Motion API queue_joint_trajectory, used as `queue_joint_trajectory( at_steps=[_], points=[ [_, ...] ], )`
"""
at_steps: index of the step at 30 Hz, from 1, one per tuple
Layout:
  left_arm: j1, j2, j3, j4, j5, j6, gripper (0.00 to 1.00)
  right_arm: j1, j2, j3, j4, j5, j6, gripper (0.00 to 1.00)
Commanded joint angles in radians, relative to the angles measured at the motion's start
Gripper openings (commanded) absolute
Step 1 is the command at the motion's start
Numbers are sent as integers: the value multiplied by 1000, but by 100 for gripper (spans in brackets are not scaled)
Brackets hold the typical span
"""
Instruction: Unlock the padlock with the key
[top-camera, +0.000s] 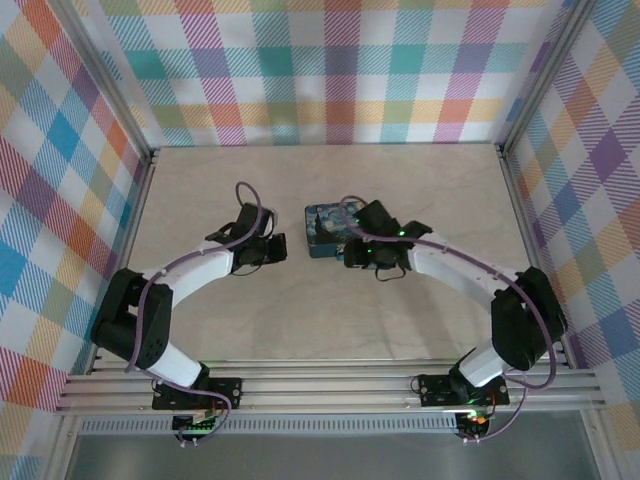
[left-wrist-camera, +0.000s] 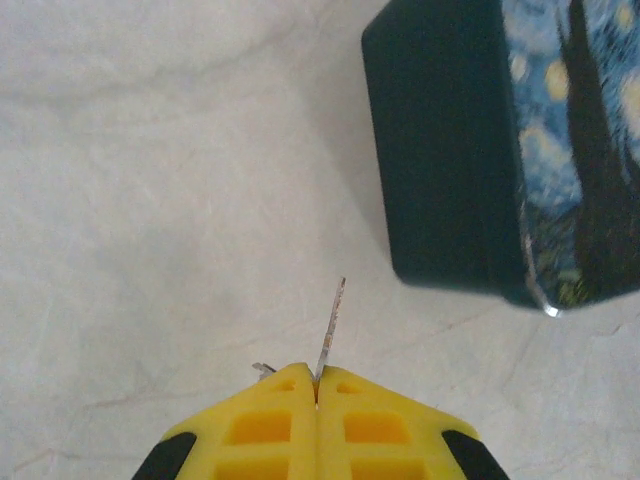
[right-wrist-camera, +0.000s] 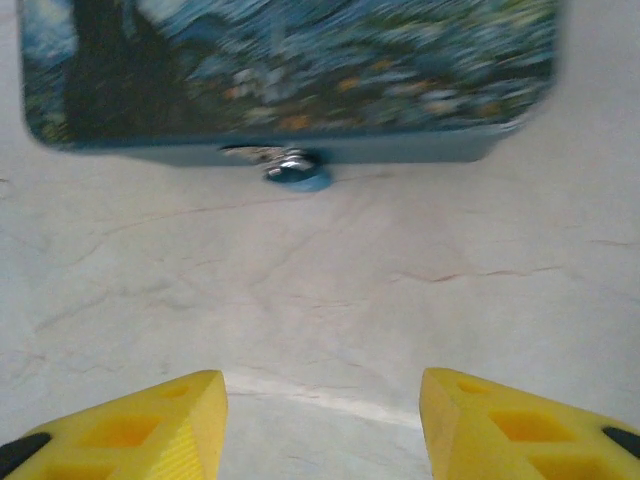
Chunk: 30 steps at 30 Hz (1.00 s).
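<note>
Key (left-wrist-camera: 330, 328), long axis straight out from left gripper (left-wrist-camera: 316, 380) tips

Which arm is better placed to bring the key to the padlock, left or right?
Left: the left gripper is shut on the key, near the padlock. The right gripper is open and empty.

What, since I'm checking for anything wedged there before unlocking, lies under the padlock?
The padlock hangs from the clasp on the front of the tin box; nothing shows beneath its visible edges. The patch directly underneath is hidden by its body.
</note>
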Motion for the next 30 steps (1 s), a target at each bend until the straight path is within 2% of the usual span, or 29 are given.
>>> queue_joint_trajectory(
  at_steps=[1, 9, 21, 30],
  points=[
    [10, -52, -50, 58, 55, -7, 0, 28, 74, 11, 108, 61, 95, 52],
    [9, -86, -152, 127, 147, -43, 0, 44, 216, 84, 180, 131, 121, 51],
    [9, -116, -202, 184, 205, -16, 0, 59, 335, 128, 228, 203, 126, 52],
    [9, -142, -225, 171, 211, -3, 0, 63, 416, 178, 232, 253, 115, 49]
  ],
)
